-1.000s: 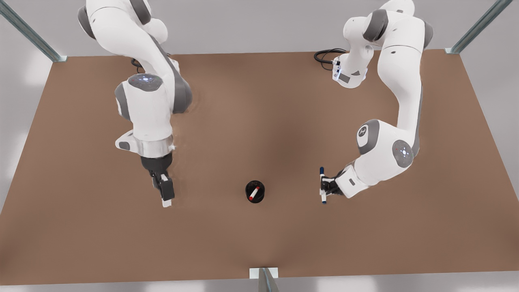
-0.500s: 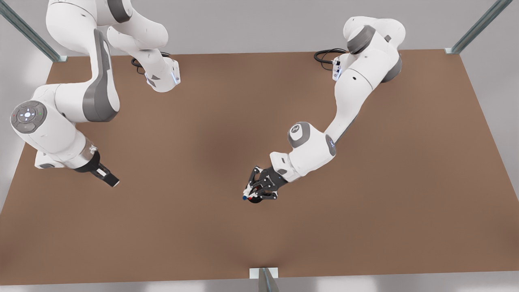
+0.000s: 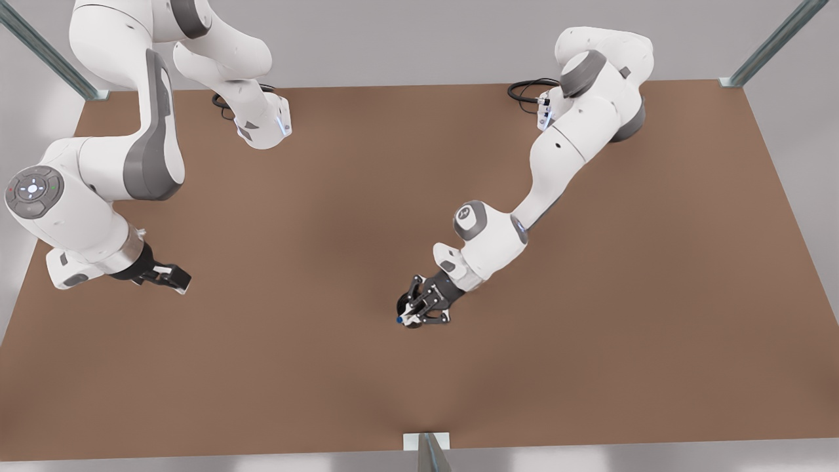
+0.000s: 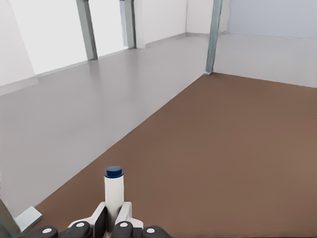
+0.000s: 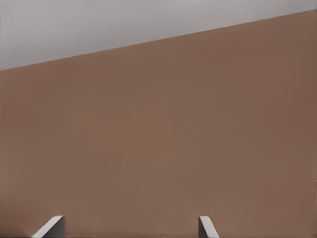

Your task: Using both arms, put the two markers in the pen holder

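Right now left gripper (image 3: pixel 414 313) directly over pen holder (image 3: pixel 404 306) at table (image 3: pixel 419 196) centre, jaws clamped on blue marker (image 4: pixel 114 193); marker's white barrel sits between fingers (image 4: pixel 101 219), blue end sticks out past them. Holder mostly hidden beneath jaws. Red marker not discernible. Right gripper (image 3: pixel 172 278) waits well apart at front view's left, jaws spread wide, nothing between fingertips (image 5: pixel 49 227).

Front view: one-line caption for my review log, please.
Left gripper lowers the blue marker into the holder; right gripper waits open.
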Robot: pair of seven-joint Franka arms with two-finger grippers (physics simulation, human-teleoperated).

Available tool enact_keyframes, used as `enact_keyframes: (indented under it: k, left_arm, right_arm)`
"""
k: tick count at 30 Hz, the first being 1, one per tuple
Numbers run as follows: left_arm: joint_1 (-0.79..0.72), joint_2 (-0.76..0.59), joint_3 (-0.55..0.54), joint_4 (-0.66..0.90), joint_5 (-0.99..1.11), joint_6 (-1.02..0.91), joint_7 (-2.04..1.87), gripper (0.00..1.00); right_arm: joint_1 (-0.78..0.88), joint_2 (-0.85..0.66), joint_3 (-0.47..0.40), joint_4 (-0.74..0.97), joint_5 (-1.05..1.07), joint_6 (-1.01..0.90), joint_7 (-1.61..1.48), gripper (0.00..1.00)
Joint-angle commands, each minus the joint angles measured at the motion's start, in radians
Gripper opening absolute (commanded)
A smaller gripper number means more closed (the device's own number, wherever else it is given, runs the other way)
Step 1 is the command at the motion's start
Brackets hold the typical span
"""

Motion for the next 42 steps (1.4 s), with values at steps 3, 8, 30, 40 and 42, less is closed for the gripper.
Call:
enact_keyframes:
  k: [3,8,30,40,42]
  left_arm:
    - [-0.015,0.012,-0.007,-0.018,0.0,0.085,0.338,0.21]
    - [-0.023,0.046,-0.006,-0.026,0.003,0.124,0.339,0.21]
    - [-0.062,0.044,-0.009,-0.055,0.009,0.188,0.287,1.0]
    - [0.063,-0.17,0.013,-0.042,0.009,-0.273,-0.148,1.0]
    - [0.138,-0.33,0.169,-0.021,0.145,-0.81,-0.491,1.0]
  right_arm:
    - [-0.001,-0.001,0.001,0.0,0.001,-0.001,-0.315,1.0]
    - [-0.004,-0.001,0.0,-0.001,0.001,-0.001,-0.314,1.0]
    - [-0.019,-0.001,0.001,-0.001,0.001,-0.004,-0.322,1.0]
    - [-0.022,-0.001,-0.001,-0.001,0.001,-0.006,-0.323,1.0]
    - [-0.025,-0.001,-0.001,-0.003,0.001,-0.006,-0.323,1.0]
